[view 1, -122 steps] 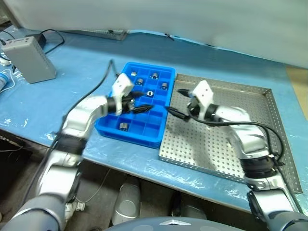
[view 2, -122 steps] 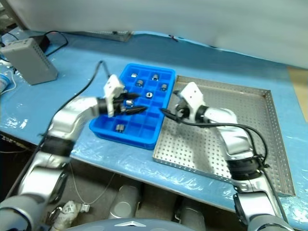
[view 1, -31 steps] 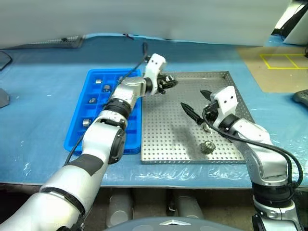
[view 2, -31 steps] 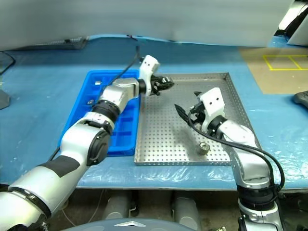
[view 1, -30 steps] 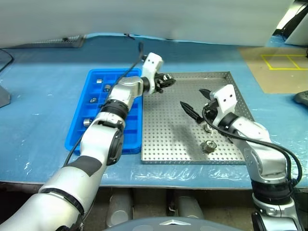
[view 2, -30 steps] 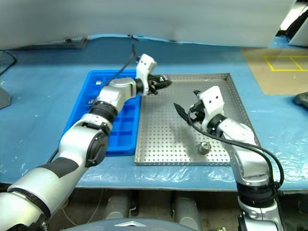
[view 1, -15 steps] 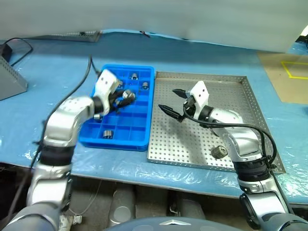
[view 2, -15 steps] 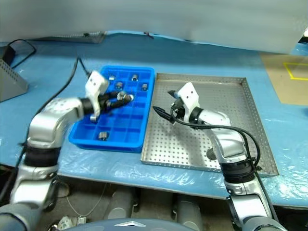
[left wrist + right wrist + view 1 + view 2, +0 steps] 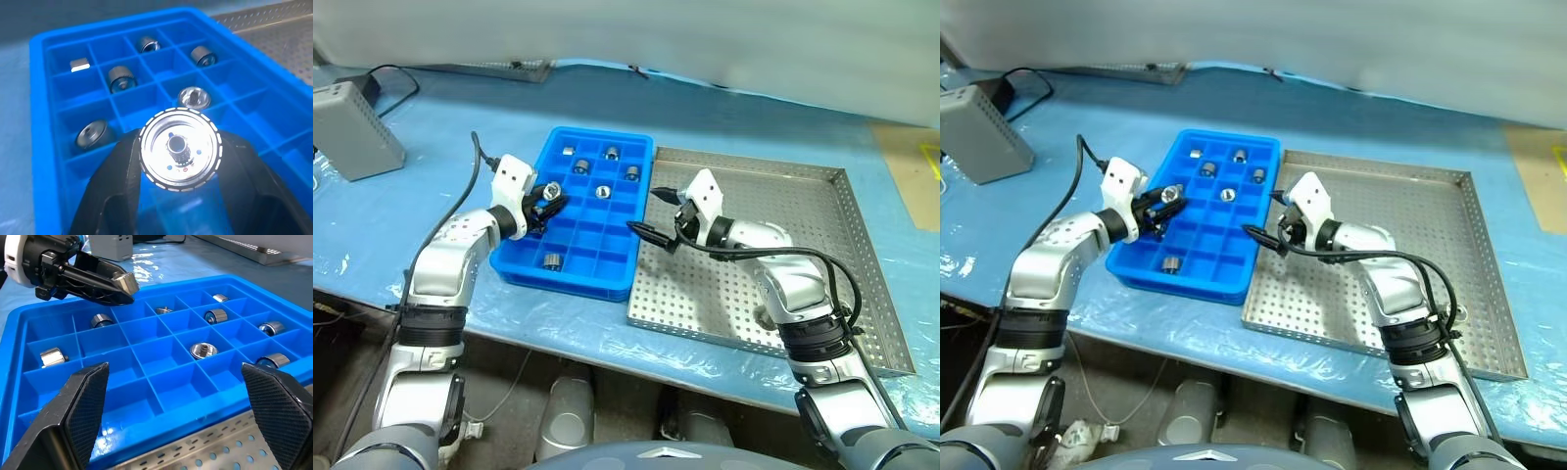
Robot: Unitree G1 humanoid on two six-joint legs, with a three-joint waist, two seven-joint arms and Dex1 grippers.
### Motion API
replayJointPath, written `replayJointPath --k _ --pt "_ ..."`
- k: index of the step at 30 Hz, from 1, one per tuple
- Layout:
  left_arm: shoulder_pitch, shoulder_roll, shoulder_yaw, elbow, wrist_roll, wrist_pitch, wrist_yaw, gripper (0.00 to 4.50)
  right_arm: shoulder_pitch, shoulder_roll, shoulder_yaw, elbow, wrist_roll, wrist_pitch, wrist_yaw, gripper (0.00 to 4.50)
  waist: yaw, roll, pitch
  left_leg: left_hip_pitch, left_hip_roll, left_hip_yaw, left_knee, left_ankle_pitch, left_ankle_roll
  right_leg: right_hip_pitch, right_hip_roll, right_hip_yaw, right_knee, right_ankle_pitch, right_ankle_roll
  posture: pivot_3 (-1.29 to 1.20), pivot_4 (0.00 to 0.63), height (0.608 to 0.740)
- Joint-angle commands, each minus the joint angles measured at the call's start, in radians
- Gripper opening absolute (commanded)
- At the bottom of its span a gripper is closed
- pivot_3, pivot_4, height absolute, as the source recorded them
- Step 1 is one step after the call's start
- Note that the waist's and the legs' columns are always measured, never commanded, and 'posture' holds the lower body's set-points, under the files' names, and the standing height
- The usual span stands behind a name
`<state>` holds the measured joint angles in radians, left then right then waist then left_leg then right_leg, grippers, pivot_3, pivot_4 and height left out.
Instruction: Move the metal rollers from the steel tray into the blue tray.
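**Left gripper holds a roller over the blue tray, ready to drop it in**

A metal roller (image 9: 179,148) sits clamped between the two black fingers of the left gripper (image 9: 544,199), hanging over the blue tray (image 9: 525,270) near its left edge. Facing the wrist camera, it shows a bright round face with a finely notched rim and a small dark hub at the centre. It looks smooth and hard, likely to roll if dropped from any height.

To do this step well, the roller should be lowered over one empty compartment, clear of the thin dividing walls, and released close to the floor of the cell so it does not bounce out.

Several rollers (image 9: 601,191) already rest in separate compartments, most towards the tray's far end, one (image 9: 550,260) near the front edge. Many cells stand empty.

The right gripper (image 9: 649,211), fingers spread wide apart and holding nothing, hovers at the left edge of the steel tray (image 9: 822,174), just beside the blue tray. One more roller (image 9: 764,318) seems to lie near the steel tray's front edge, partly hidden behind the right arm.

Both trays sit side by side on a blue-covered table (image 9: 440,98).
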<state>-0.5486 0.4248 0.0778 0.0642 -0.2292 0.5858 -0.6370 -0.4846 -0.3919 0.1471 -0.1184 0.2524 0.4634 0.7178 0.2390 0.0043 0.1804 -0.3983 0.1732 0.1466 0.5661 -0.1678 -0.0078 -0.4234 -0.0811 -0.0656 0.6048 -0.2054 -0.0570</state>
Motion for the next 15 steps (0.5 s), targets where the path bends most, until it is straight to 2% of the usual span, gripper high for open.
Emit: replayJointPath --k 1,4,15 --pt "-0.072 -0.015 0.003 0.108 0.008 -0.068 0.02 2.06 0.025 -0.008 -0.022 -0.065 0.004 -0.006 -0.017 4.5 -0.003 0.0 0.0 0.0 0.0 0.0 0.0 0.0 0.0 0.0 0.0 0.0 0.0 0.0 0.0 0.35 0.15 0.74" --pt "-0.109 -0.022 -0.019 0.199 0.034 -0.108 0.024 2.06 0.054 -0.015 -0.029 -0.101 0.002 0.004 -0.037 4.5 -0.007 0.0 0.0 0.0 0.0 0.0 0.0 0.0 -0.001 0.0 0.0 0.0 0.0 0.0 0.0 0.33 0.15 0.74" --pt "-0.125 -0.04 -0.068 0.262 0.044 -0.122 -0.01 2.06 0.101 -0.037 -0.046 -0.171 0.002 0.035 -0.083 4.5 -0.011 0.0 0.0 -0.003 0.0 0.0 0.0 0.003 -0.004 -0.003 0.0 0.0 0.0 0.0 0.0 0.29 0.15 0.74"
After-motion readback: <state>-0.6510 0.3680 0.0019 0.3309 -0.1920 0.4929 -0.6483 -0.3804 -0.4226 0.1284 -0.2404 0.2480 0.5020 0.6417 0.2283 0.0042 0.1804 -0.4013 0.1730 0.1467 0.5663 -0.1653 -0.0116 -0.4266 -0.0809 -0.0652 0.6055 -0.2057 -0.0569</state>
